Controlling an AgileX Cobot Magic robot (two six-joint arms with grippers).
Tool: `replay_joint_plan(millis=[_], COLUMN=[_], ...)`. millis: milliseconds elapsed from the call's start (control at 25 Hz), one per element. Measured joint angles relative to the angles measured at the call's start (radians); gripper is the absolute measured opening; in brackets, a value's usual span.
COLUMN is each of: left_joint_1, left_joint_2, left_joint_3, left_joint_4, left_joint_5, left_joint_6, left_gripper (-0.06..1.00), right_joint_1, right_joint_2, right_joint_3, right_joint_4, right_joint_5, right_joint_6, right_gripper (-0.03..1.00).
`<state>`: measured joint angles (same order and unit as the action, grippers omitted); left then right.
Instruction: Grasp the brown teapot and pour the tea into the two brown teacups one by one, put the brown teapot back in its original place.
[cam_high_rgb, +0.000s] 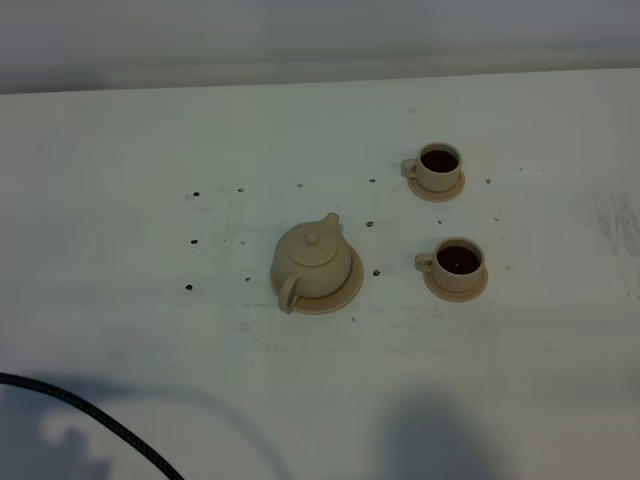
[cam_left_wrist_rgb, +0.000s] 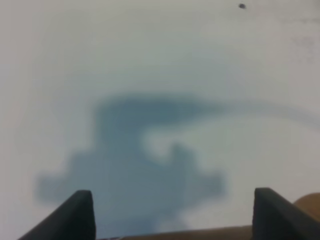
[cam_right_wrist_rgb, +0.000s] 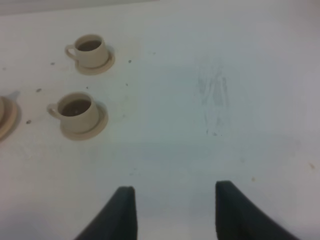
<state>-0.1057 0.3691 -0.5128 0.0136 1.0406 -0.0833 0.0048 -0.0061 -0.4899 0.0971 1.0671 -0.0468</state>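
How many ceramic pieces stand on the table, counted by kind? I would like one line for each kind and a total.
Teapot: 1
Teacups: 2, the far cup and the near cup, both holding dark tea
Saucers: 3, the wide saucer under the teapot, the far saucer and the near saucer under the cups
Total: 6

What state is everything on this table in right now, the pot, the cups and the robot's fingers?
Teapot: upright on its wide saucer, lid on.
Far teacup: on its saucer, holds dark tea.
Near teacup: on its saucer, holds dark tea.
Left fingers: open, empty.
Right fingers: open, empty.
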Motion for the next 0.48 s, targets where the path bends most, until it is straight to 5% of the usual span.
replay_joint_plan(millis=[280, 480], left_joint_1=[0.020, 0.132], left_joint_2=[0.000, -0.031], left_joint_3=[0.002, 0.004], left_joint_4=[0.010, 0.010], left_joint_5=[0.000, -0.001], left_joint_6=[0.000, 0.004], left_gripper=[0.64, 0.64], right_joint_1=[0.000, 0.000], right_joint_2=[0.000, 0.000], right_joint_3=[0.000, 0.000], right_joint_4=[0.000, 0.000], right_joint_5=[0.000, 0.000], right_joint_6=[0.000, 0.000], right_gripper=[0.40, 0.40])
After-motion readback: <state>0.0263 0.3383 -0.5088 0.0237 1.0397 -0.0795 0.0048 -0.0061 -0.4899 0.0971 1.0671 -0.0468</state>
